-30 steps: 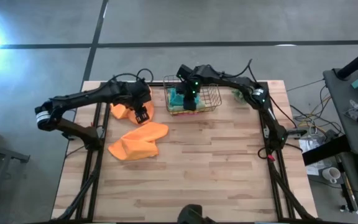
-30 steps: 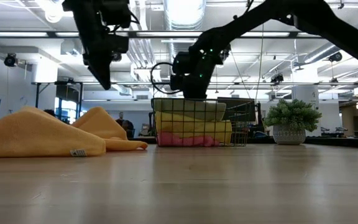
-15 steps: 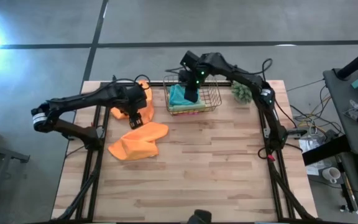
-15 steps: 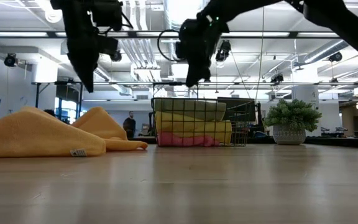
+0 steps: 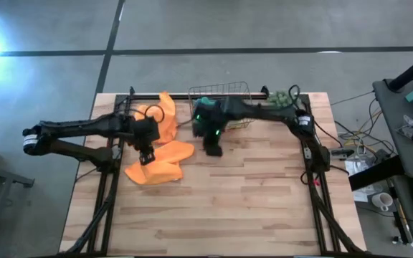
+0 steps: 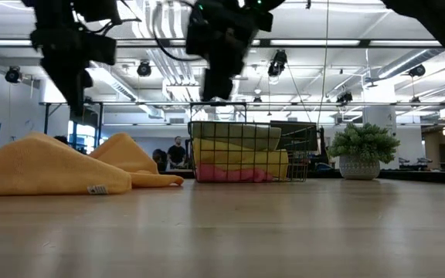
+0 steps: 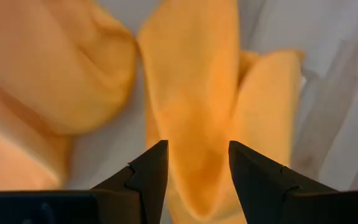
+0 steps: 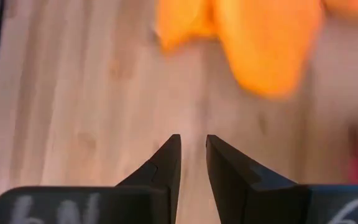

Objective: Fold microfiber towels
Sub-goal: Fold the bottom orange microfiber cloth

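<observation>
Microfiber towels lie in two places on the wooden table (image 5: 249,193). Two orange ones are loose at the left: the nearer orange towel (image 5: 160,163) is bunched in a heap, and the farther orange towel (image 5: 158,118) lies crumpled just behind it, the two touching or overlapping. The rest sit stacked in a wire basket (image 5: 229,93) at the far edge, near the middle; in the low view a pale green towel (image 6: 238,137) is on top, a yellow towel (image 6: 242,160) under it and a pink towel (image 6: 230,175) at the bottom.

The left gripper (image 5: 146,155) hangs above the orange towels, its fingers (image 7: 145,171) spread fairly wide and holding nothing, orange cloth showing between them. The right gripper (image 5: 212,147) hangs over bare wood just right of the orange towels and in front of the basket, its fingers (image 8: 166,163) drawn close with only a narrow gap, empty.

A small green plant (image 6: 361,147) stands at the far right edge of the table, right of the basket.
</observation>
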